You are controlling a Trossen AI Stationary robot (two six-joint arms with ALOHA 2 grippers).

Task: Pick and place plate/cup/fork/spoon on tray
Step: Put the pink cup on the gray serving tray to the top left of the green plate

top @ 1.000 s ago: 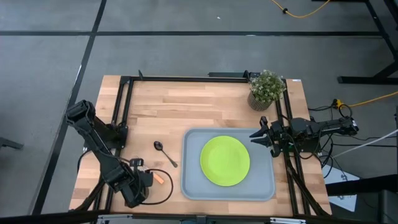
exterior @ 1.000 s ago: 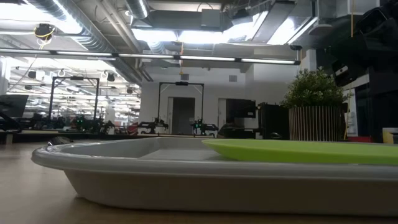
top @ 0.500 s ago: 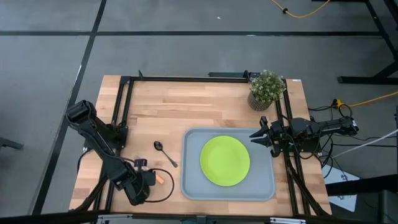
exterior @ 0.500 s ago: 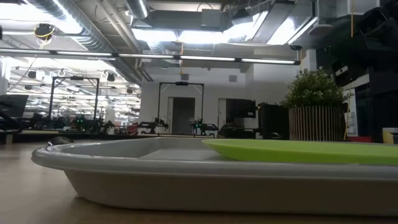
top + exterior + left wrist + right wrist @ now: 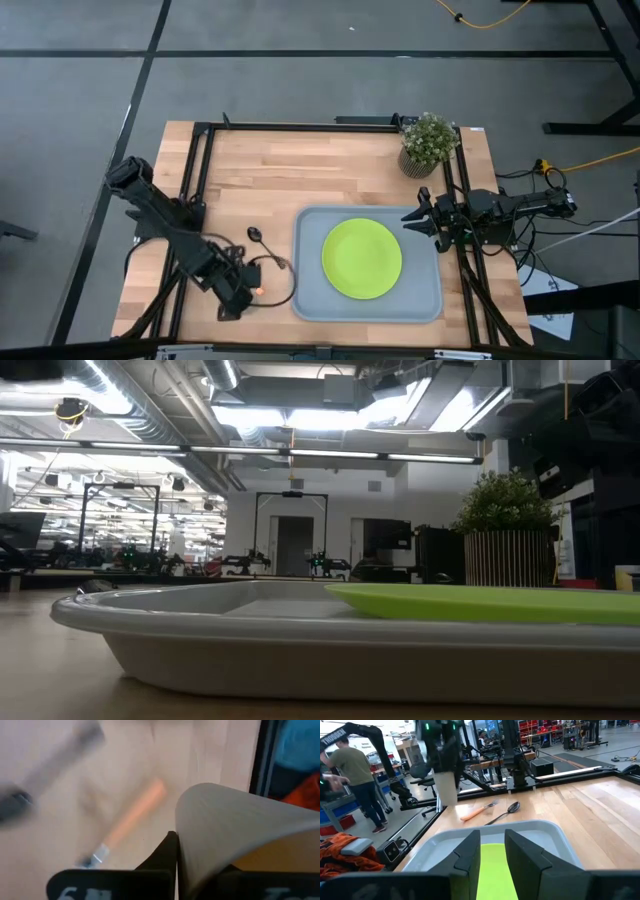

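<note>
My left gripper (image 5: 238, 295) is near the table's front left, just left of the tray, and is shut on the tan cup (image 5: 446, 786), which hangs above the table. The orange-handled fork (image 5: 135, 812) lies on the wood below it, and the dark spoon (image 5: 265, 245) lies beside the fork. The lime-green plate (image 5: 362, 258) lies flat in the grey-blue tray (image 5: 305, 295). My right gripper (image 5: 418, 220) is open and empty over the tray's right rim. My left gripper holds the cup by its rim wall (image 5: 182, 845). One dark finger (image 5: 167, 857) lies against the wall's outside; the other finger is hidden behind the cup. The fingers come from above. The cup hangs upright, clear of the table.
A potted green plant (image 5: 428, 143) stands at the table's far right corner. A black frame (image 5: 300, 127) runs along the table's left, far and right sides. People and work benches show in the room beyond the table's left edge (image 5: 355, 770).
My left arm has swung from the table's front left corner toward the tray, carrying the cup over the fork. My right arm has kept still.
</note>
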